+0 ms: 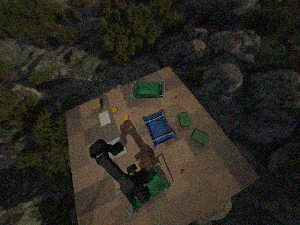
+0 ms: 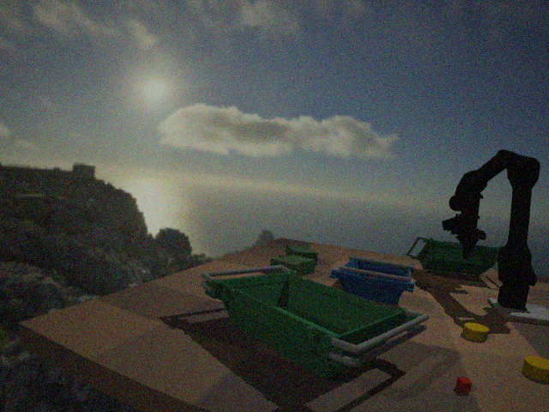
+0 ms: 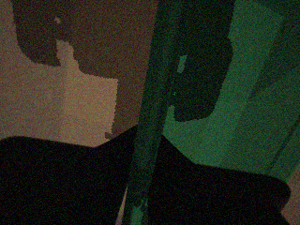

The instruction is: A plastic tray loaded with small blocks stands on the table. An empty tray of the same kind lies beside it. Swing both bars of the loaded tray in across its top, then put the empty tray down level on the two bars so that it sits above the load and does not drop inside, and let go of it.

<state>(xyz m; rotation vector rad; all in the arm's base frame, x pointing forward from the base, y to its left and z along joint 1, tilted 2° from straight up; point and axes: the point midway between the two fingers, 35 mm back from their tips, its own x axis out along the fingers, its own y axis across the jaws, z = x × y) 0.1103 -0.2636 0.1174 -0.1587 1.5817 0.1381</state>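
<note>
Jaws clamped on green tray wall

Gripper [image 3: 141, 187] nearly shut on rim of empty green tray [image 1: 154, 185], still on bench [image 1: 206, 174]; blue loaded tray [image 1: 158, 128] w/ bars across top.

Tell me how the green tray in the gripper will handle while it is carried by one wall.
The green tray is held by the gripper, shut on one thin wall, so it will likely tilt; in the exterior view it still looks level on the bench. It probably stays stiff, its walls look straight. Its wire bars stick out and may swing.
</note>
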